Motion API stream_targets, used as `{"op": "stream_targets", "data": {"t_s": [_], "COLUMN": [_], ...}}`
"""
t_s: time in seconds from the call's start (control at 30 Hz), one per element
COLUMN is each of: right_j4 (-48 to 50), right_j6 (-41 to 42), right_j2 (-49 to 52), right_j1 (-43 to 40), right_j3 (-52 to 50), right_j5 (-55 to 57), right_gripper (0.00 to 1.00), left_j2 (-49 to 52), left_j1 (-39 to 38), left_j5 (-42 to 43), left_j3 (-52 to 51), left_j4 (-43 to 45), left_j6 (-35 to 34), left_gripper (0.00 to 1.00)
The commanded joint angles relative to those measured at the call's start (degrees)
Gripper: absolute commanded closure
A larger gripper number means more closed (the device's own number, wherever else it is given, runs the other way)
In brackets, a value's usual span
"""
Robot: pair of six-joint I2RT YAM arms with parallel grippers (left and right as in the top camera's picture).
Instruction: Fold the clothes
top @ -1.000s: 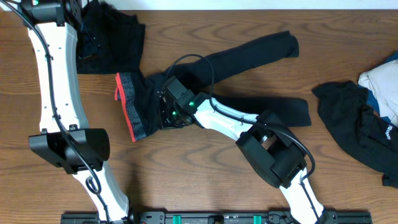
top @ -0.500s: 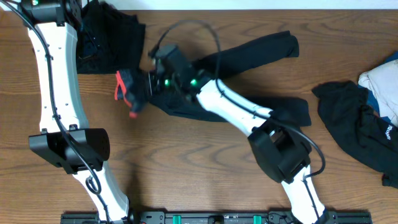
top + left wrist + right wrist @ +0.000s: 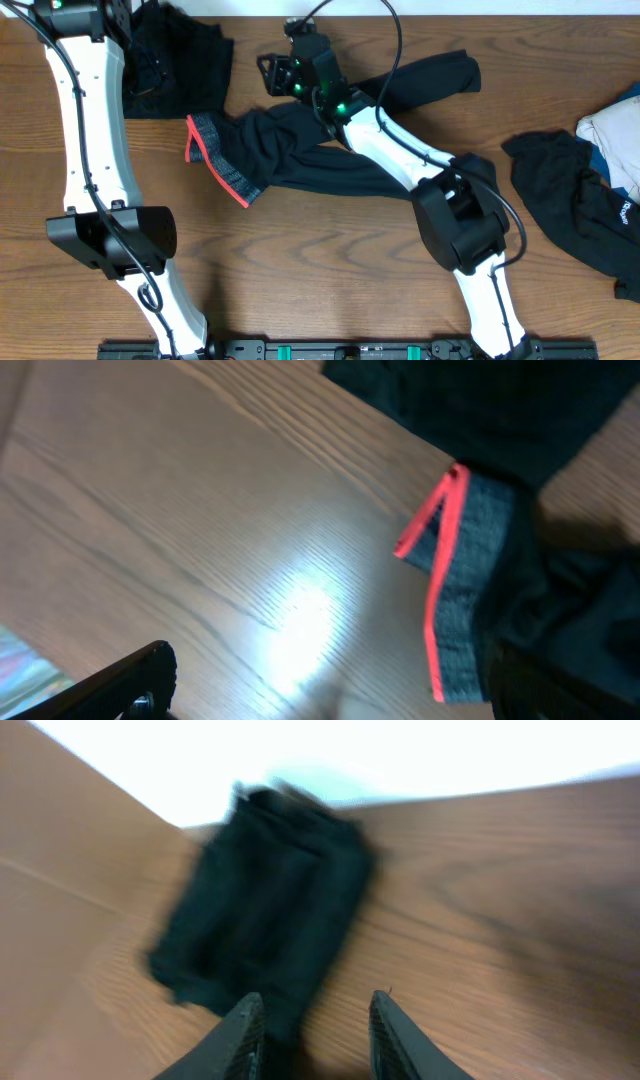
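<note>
Altogether on table [image 3: 330, 260]: five fabric pieces counted, two arms, two grippers.
Black trousers [image 3: 330, 165]: one pair, lying flat mid-table. One leg runs up and to the right, the other runs straight right.
Coral-red waistband [image 3: 215, 160]: one, at the left end of the trousers, turned out so its grey inner face shows. A small red loop sticks out at its top corner.
Dark garment, upper left [image 3: 185, 60]: one black bundle at the far edge, just above the waistband. Contact between them not resolvable.
Crumpled black garment [image 3: 565, 195]: one, at the right side, well apart from the trousers.
White garment [image 3: 608, 130]: one, at the right edge, touching the crumpled black one.
Blue piece [image 3: 630, 100]: one strip beside the white. Separate item or not, cannot tell.
Left gripper [image 3: 125, 25]: over the upper-left bundle. Fingers spread wide and holding nothing; both fingers show in the wrist view.
Right gripper [image 3: 315, 1020]: above bare wood between the upper-left bundle and the upper trouser leg. Fingers parted a modest way with nothing between them.
Hidden: right arm [image 3: 400, 155] crosses the trousers and covers part of the seat and the lower leg. Left arm [image 3: 85, 130] covers the left edge of the upper-left bundle.
Cut off: white and blue pieces run out of frame at the right. The left gripper's fingers are partly outside the wrist view.
Hard to make out: the right wrist view is motion-blurred and the bundle in it reads only as a dark block. Garment types other than the trousers not identifiable.
</note>
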Motion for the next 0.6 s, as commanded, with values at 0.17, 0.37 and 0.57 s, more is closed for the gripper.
{"op": "stream_targets", "data": {"t_s": [0.17, 0.37, 0.57], "right_j4": [-9.0, -26.9, -41.9], "right_j6": [-2.9, -4.0, -7.1], "right_j2": [-2.4, -10.4, -12.3], "right_j1": [-7.1, -7.1, -1.5], "right_j3": [0.8, 0.8, 0.6], "right_j5": [-15.1, -16.0, -16.4], "right_gripper": [0.37, 0.31, 0.22], "left_j2": [-0.4, -0.4, -0.3], "left_j1": [0.3, 0.3, 0.4], "left_j5": [4.5, 2.5, 2.6], "left_j3": [0.3, 0.3, 0.2], "left_j4": [-3.8, -1.0, 0.9], "left_j6": [2.3, 2.2, 2.2], "left_gripper": [0.02, 0.02, 0.02]}}
